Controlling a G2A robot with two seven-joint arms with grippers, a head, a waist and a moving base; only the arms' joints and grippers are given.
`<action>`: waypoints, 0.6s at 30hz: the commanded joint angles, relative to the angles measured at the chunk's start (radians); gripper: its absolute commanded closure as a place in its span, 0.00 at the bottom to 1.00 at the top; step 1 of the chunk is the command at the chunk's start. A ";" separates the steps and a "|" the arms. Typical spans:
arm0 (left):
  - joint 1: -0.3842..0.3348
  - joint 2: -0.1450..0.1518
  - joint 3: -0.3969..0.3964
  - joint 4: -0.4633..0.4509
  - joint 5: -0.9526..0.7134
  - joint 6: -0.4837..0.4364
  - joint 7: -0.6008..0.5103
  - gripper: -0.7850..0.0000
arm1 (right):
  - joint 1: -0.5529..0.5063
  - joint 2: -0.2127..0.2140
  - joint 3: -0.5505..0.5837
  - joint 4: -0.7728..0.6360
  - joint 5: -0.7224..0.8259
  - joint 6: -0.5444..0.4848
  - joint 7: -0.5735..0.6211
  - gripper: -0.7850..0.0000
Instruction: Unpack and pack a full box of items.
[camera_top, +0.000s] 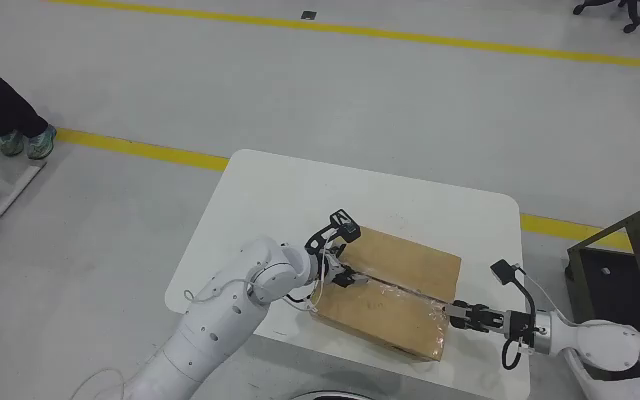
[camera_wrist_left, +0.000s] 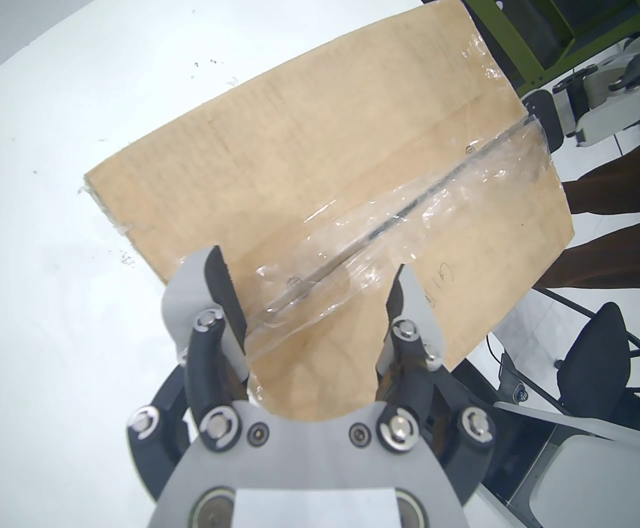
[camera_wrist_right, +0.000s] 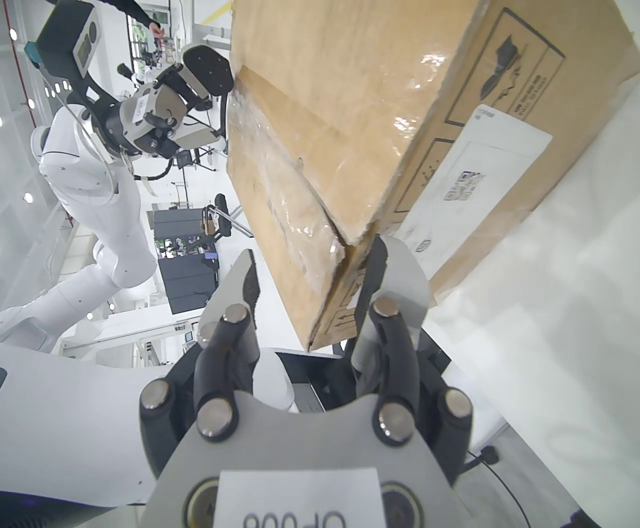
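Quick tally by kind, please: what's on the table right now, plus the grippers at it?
Cardboard box: 1, top seam taped over
White label on the box's side: 1
Grippers: 2, left gripper and right gripper, both open at the box
Total: 4
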 joint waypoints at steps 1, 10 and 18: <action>0.004 0.002 -0.005 -0.004 0.002 0.001 -0.002 0.00 | 0.003 0.000 -0.005 -0.001 -0.015 0.003 -0.012 1.00; 0.015 0.007 -0.019 -0.006 0.005 0.004 -0.004 0.00 | -0.022 0.003 0.021 -0.037 -0.026 0.008 -0.032 1.00; 0.015 0.009 -0.022 -0.001 0.006 0.004 -0.006 0.00 | -0.054 0.007 0.058 -0.072 -0.042 0.015 -0.056 1.00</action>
